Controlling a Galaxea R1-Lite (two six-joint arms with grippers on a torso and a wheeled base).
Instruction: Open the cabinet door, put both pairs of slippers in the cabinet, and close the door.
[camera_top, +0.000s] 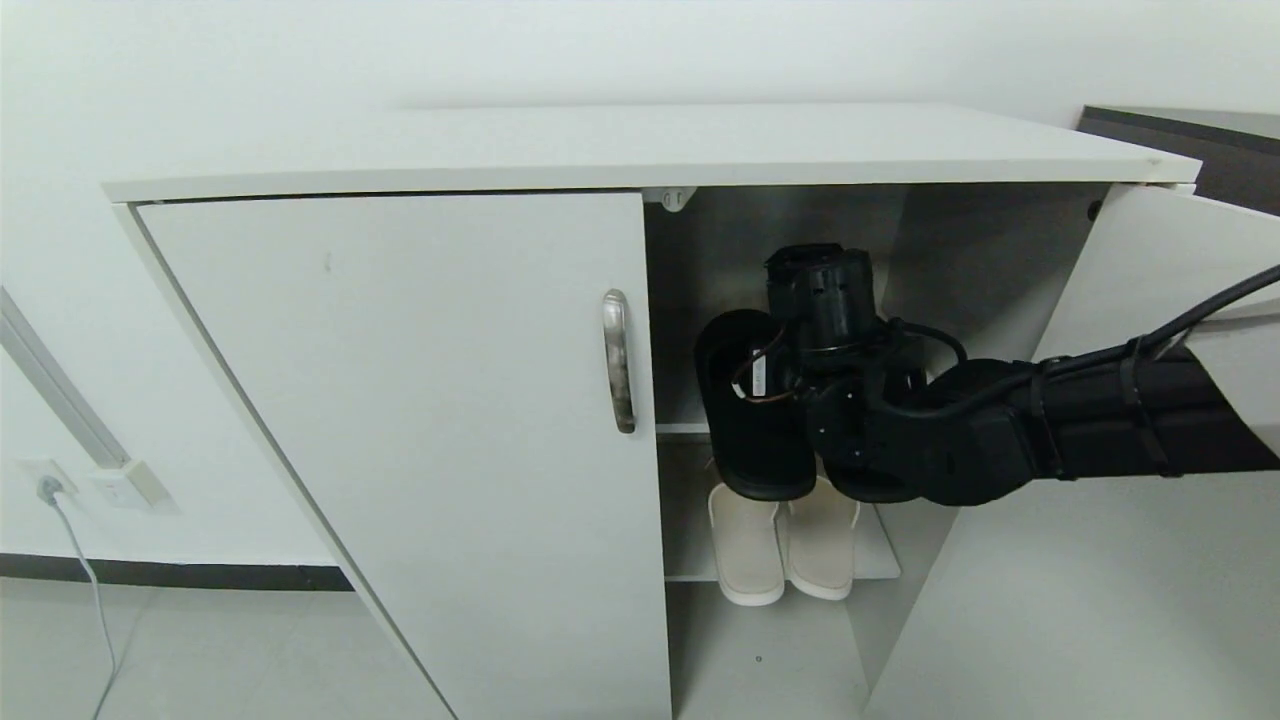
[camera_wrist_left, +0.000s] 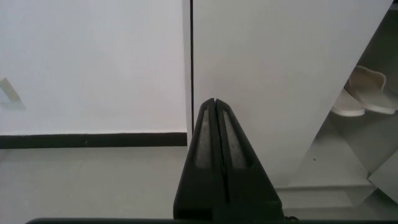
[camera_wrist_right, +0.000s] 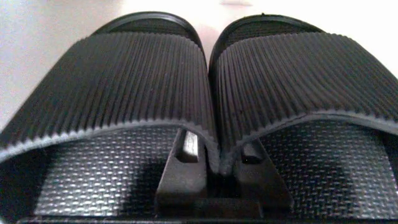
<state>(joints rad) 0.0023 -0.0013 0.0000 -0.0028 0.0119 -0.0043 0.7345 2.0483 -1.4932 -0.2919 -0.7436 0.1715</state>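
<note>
From where I stand, the cabinet (camera_top: 640, 150) has its right door (camera_top: 1080, 600) swung open and its left door (camera_top: 400, 400) closed. The right arm reaches into the open half with the black slippers (camera_top: 752, 420). They are held roughly flat at the level of the upper shelf (camera_top: 682, 428), above the pale slippers (camera_top: 785, 545), which sit side by side on the lower shelf (camera_top: 880, 560). I cannot tell whether the black pair touches any shelf. Up close, the right claw (camera_wrist_right: 219, 158) is clamped on the two inner strap edges where the slippers meet, one finger tucked under each ribbed band. These look like light, soft foam or rubber slides, so weight should be no trouble. The ribbing likely gives the fingers something to bite on. My worry is the softness: a single pinch holds both, so either slipper could flex, swing or work loose if it is nudged against the shelf edge. That shared inner edge seems the sensible place to hold them. The left claw (camera_wrist_left: 214, 124) is down by the closed door with its fingers pressed together on nothing.
</note>
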